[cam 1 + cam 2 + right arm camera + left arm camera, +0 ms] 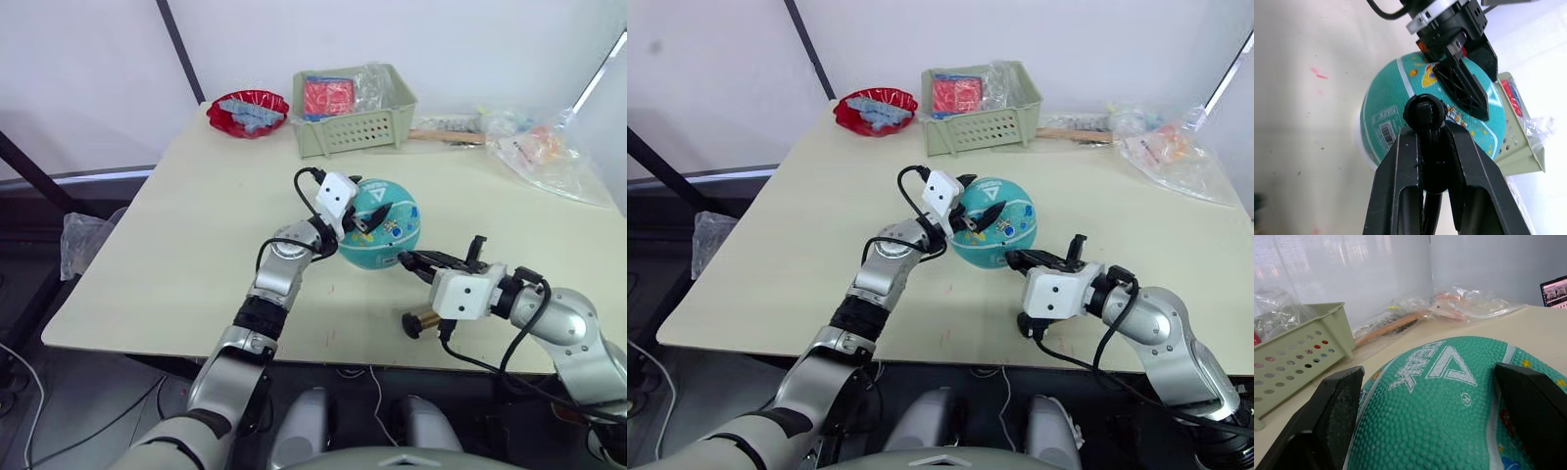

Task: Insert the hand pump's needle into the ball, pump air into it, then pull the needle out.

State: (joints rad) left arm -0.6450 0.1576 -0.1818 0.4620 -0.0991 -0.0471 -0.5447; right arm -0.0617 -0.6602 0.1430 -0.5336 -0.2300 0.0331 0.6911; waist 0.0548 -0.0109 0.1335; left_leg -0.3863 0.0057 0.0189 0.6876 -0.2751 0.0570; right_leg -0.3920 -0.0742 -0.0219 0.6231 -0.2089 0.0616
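The teal ball (384, 240) rests on the beige table (196, 235), near the middle. My left gripper (367, 225) is open on the ball, its fingers (1337, 411) resting against the top. My right gripper (407, 260) is just right of the ball, shut on the black fitting (1423, 112) of the needle, which points at the ball's side. The thin metal tip is hidden, so I cannot tell whether it is in the ball. The hand pump's gold barrel end (427, 320) lies on the table under my right wrist, near the front edge.
A green perforated basket (358, 129) with packets stands at the back. A red bowl (248, 110) sits to its left. A wooden-handled tool (446, 136) and clear plastic bags (549, 152) lie at the back right.
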